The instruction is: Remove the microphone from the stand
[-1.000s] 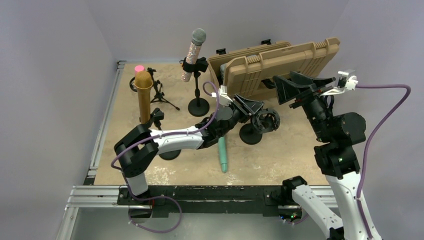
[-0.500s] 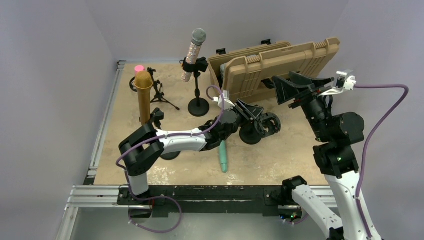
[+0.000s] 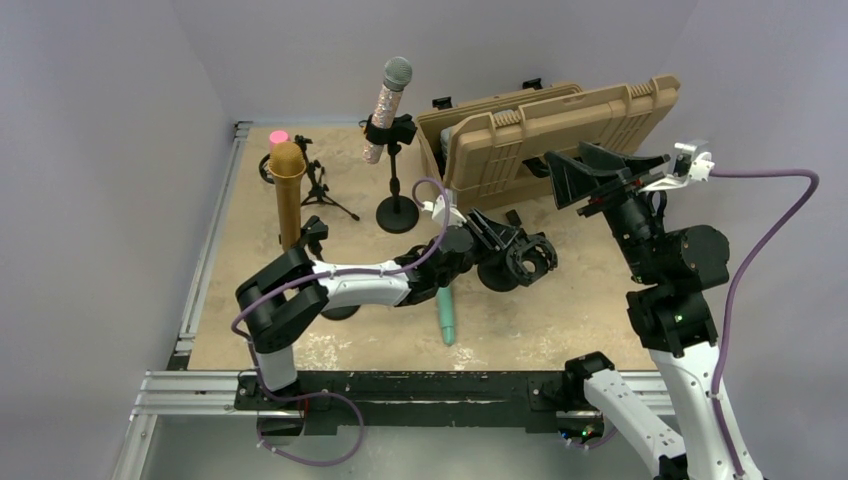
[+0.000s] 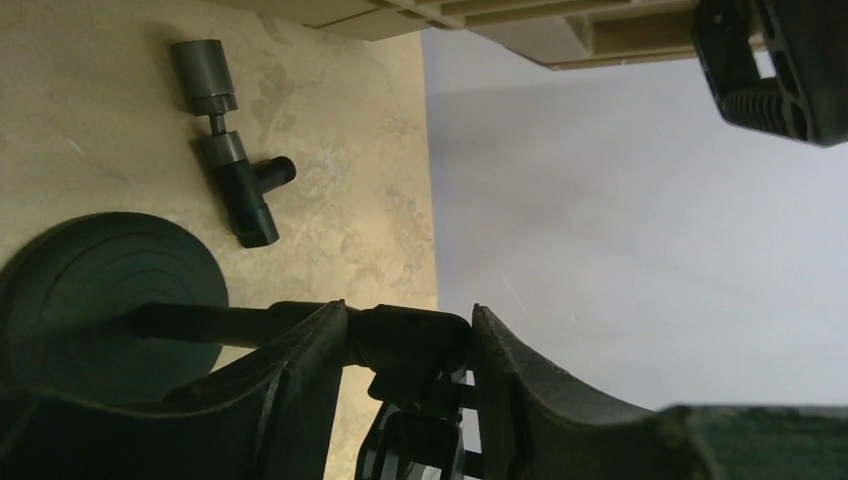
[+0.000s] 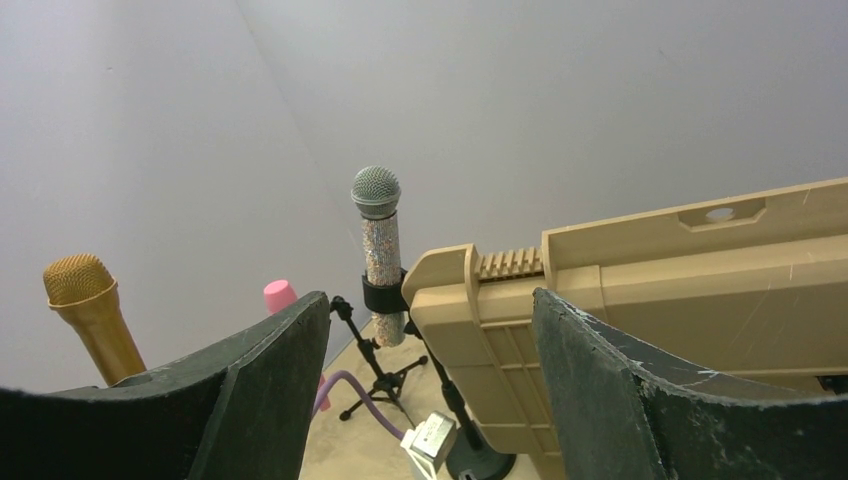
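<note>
Gripping what, on the left? (M.)

Left fingers [image 4: 515, 380] are opening around the neck of the black round-based stand [image 4: 100, 290], one finger each side. The clip at the neck's end looks empty from overhead. (R.)

Where is the microphone, then? (M.)

The teal cylindrical microphone [image 3: 445, 310] lies flat on the sandy stone-look counter [image 3: 590, 300]. It is behind the left fingers, toward that arm's base, apart from them and from the stand. Judged: removal is done for this stand. The hold on the neck, now being released, reads as steadying, since a light stand tips easily. Cannot tell whether the base sits flat. (R.)

Right side? (M.)

Right fingers [image 5: 270, 370] are spread wide with nothing between them, raised off the counter. Ahead of them is a tan ribbed plastic case [image 5: 650, 290], propped upright. Past it a glittery silver-headed microphone [image 5: 381, 245] stands in its own clip. The right arm is probably parked high to keep out of the left arm's way. (R.)

Anything loose? (M.)

A small black threaded adapter [image 4: 225, 150] lies on the counter ahead of the left fingertips, beside the base, not touching. The gold mesh-headed microphone [image 3: 288, 190] stands upright, well apart from both sets of fingers. (R.)
</note>
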{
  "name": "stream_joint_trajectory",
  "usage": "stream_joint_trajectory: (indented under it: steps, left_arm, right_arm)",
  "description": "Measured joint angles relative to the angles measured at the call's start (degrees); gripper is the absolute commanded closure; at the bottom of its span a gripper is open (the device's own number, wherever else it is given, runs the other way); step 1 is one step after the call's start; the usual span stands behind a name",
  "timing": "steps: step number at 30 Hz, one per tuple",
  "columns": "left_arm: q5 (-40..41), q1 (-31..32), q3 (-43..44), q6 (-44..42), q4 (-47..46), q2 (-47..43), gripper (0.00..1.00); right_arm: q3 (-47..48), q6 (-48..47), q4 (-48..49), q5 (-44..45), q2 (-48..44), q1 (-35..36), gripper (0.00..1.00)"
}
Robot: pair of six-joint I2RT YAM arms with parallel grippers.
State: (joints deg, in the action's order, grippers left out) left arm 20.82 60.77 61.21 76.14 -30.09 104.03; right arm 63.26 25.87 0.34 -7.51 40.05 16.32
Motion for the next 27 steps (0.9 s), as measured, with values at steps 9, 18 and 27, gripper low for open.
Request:
stream_joint_trajectory:
  steps: [9,18,27]
  left_arm:
    - [0.22,0.72,0.61,-13.81,17.05,-9.84,0.15]
    - [-5.31,0.83,-0.96,-31.06,25.49,-30.6,0.16]
    - [-24.74,0.85,3.63,-48.26,43.45,-42.56,0.16]
  right_arm:
    - [-0.31,-0.66,2.03,0.04,0.83,0.0,0.26]
    - [-1.9,-2.56,5.6,-1.77,4.26,0.0,0.2]
    - [-2.91,-7.54,14.01,-14.23,7.21,0.39,0.18]
